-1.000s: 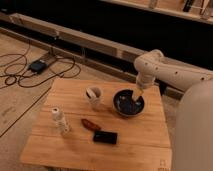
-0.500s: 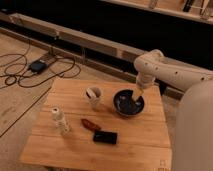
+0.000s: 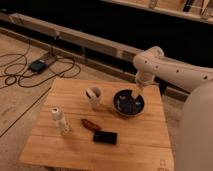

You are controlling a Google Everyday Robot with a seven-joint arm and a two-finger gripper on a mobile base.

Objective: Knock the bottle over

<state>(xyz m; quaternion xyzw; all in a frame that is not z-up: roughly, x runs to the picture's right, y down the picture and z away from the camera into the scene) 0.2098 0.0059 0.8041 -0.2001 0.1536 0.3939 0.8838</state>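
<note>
At 9 o'clock on the light wooden slatted surface (image 3: 142,150), close to its left edge: the small slim whitish plastic bottle with a white cap (image 3: 60,120), upright and touching nothing. Bare wood all round the bottle, widest toward 6 and 12 o'clock; only a narrow strip of wood toward 9 o'clock, then the floor.

At 3 o'clock from the bottle, near but apart: a small reddish-brown oblong thing (image 3: 90,124), lying flat. Beyond that, toward 4 o'clock: a flat black rectangular slab (image 3: 105,137). At 12 o'clock on the surface: a white mug with a dark inside (image 3: 93,96), upright. At 2 o'clock: a dark blue round bowl (image 3: 118,100), near the far right corner.

Over the bowl's far right rim, pointing down: the gripper (image 3: 135,95) on the white jointed arm (image 3: 170,70), well apart from the bottle, with mug and brown oblong between. Whether open or closed: cannot tell.

On the floor beyond the left edge: dark looping cables (image 3: 20,75) and a small dark box (image 3: 36,65).
</note>
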